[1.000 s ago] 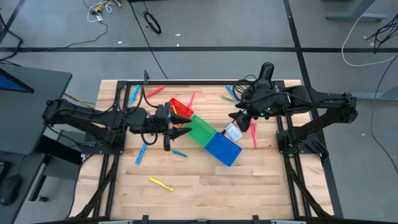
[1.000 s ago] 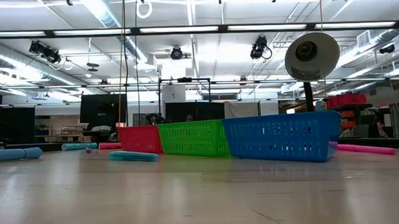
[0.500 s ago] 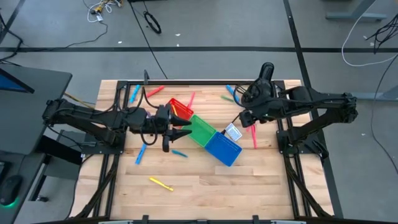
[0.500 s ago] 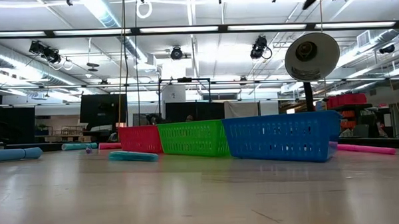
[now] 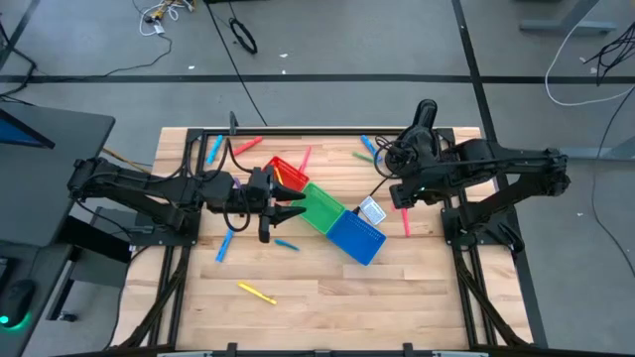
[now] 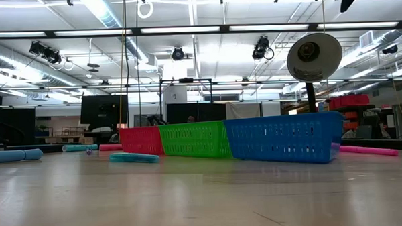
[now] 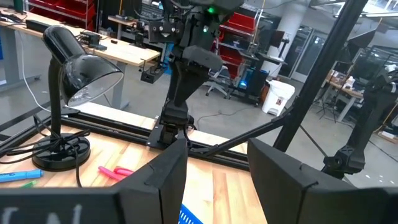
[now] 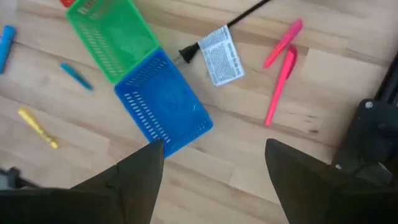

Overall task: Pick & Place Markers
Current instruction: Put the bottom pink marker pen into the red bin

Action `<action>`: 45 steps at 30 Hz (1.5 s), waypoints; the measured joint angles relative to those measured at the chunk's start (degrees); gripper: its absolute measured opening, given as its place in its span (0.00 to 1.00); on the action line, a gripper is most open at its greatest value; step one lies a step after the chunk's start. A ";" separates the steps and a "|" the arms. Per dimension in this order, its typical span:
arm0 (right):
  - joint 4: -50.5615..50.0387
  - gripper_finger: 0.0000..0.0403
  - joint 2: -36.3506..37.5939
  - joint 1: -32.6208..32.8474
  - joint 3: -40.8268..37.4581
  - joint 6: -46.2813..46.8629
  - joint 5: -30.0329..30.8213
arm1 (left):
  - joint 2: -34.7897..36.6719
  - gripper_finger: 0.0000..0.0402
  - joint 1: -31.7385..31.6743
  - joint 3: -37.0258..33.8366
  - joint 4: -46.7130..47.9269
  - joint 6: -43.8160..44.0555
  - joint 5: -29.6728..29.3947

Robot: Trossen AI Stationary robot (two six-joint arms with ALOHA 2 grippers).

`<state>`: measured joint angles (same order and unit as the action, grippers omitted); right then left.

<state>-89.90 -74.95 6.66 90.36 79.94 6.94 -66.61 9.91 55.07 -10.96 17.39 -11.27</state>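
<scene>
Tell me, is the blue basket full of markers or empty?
Empty. The right wrist view looks down into the blue basket and shows only its bare mesh bottom. The pink markers lie outside it on the table.

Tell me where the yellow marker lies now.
In the high view the thin yellow marker lies alone on the wooden table's near left part, below the small blue marker and the left arm.

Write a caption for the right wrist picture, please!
Open right gripper hovers above the blue bin, green bin and two pink markers on the wooden table.
</scene>
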 joint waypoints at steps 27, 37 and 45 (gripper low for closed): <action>28.82 0.69 -0.11 -0.66 -43.39 4.66 -0.40 | 0.00 0.43 0.00 0.02 0.11 -0.07 3.65; 38.74 0.69 -0.10 -0.68 -52.94 5.09 -1.41 | 0.00 0.43 0.01 0.02 0.11 -0.03 3.65; 47.67 0.69 -0.10 -2.02 -58.84 4.90 -1.91 | 0.00 0.43 0.02 0.02 0.09 0.00 3.63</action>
<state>-42.24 -75.05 4.64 31.51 84.84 5.03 -66.61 9.93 55.09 -10.87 17.39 -7.64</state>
